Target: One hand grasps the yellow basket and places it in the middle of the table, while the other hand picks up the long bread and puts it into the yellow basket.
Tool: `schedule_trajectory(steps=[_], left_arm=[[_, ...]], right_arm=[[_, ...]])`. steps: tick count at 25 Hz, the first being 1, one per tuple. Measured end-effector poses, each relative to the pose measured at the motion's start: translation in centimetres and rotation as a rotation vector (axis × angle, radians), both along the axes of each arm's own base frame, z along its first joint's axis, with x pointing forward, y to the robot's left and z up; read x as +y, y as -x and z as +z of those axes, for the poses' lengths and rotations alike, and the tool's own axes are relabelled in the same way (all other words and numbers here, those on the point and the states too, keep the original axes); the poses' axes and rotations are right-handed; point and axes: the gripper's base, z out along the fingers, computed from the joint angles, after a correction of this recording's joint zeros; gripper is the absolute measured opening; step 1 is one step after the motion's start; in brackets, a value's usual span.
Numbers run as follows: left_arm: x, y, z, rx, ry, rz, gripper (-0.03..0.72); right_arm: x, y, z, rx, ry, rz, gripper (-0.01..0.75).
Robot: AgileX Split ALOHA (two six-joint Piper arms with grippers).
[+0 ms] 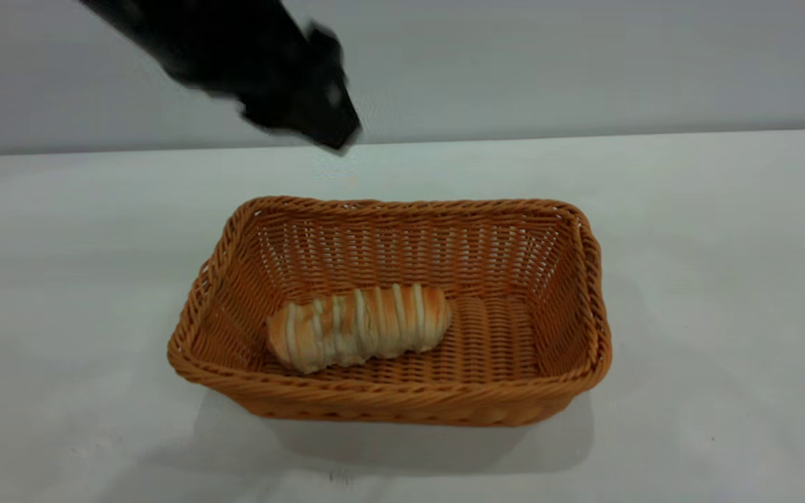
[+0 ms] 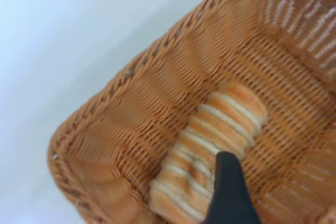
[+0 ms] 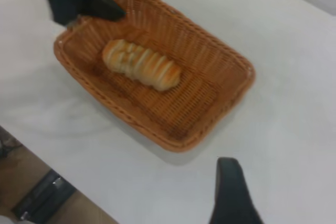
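While the long bread (image 1: 359,327) lies in the yellow basket (image 1: 584,279), the left gripper (image 1: 325,129) hovers above empty, its opening unclear

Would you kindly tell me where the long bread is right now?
In the exterior view, the long bread lies inside the yellow basket, left of its centre.
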Motion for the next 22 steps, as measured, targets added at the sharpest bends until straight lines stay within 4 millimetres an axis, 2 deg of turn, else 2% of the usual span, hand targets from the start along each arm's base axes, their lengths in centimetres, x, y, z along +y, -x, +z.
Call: schedule_trajectory(steps=[5,8,13,15,18,22], left_arm=[[3.2,2.7,5.3,-0.023,0.023,0.022,0.553],[5.2,5.2,8.2,-0.04,0.036,0.033,0.553],[8.2,10.8,11.8,-0.086,0.068,0.02,0.553],[9.6,13.4,12.8,-0.094,0.089,0.027,0.553],[11.6,17.1,13.6,-0.115,0.12,0.037,0.553],[14.0,21.5,13.2,-0.141,0.173,0.062,0.553]], right_arm=[[-1.5,3.5,0.8,-0.048,-0.004,-0.021,0.531],[-2.4,5.6,0.9,-0.063,-0.003,-0.037,0.531],[-3.7,8.8,0.8,-0.082,-0.014,-0.065,0.531],[-4.1,9.8,0.4,-0.101,-0.024,-0.072,0.531],[-4.4,10.6,-1.2,-0.09,-0.034,-0.086,0.531],[-4.6,11.2,-4.3,-0.051,-0.023,-0.091,0.531]])
